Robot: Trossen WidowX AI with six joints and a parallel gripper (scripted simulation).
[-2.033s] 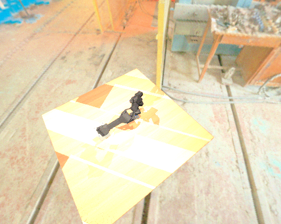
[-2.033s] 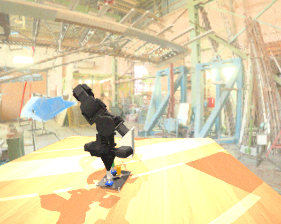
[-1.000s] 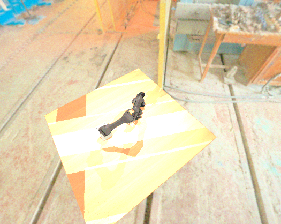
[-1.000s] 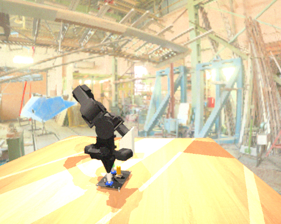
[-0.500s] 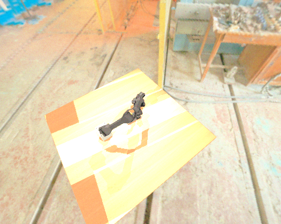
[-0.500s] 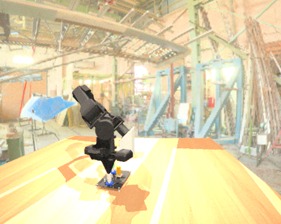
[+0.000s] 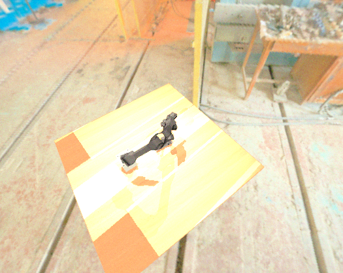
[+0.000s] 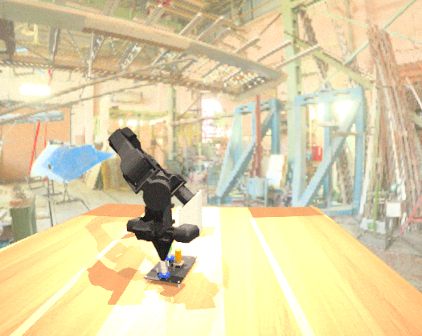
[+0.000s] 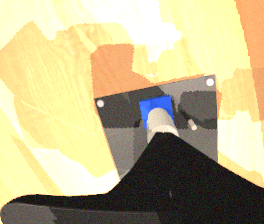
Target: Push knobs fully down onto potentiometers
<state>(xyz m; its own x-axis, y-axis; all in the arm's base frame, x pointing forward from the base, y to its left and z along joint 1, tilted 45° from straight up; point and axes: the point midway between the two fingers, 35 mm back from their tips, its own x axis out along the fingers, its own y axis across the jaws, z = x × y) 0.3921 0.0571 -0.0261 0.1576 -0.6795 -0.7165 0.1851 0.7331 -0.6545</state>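
The black circuit board (image 8: 182, 273) (image 9: 120, 145) stands on short legs. The near blue potentiometer (image 8: 164, 276) (image 9: 155, 104) carries a pale grey knob (image 8: 163, 268) (image 9: 160, 119) on its shaft. A second blue potentiometer (image 8: 170, 258) is farther back on the board in the exterior view; its knob is hidden or too small to make out. My gripper (image 8: 162, 259) (image 9: 161, 139) is shut with nothing between its fingers. Its tips point down at the top of the near knob, touching it or very close; they hide part of it in the wrist view.
A yellow-orange cylinder (image 8: 178, 255) stands on the board beside the second potentiometer. A green part (image 8: 170, 249) shows just behind the fingers. A small pale pin (image 9: 192, 124) stands beside the near potentiometer. Shadows lie on the wooden table (image 7: 198, 183) (image 8: 329, 277).
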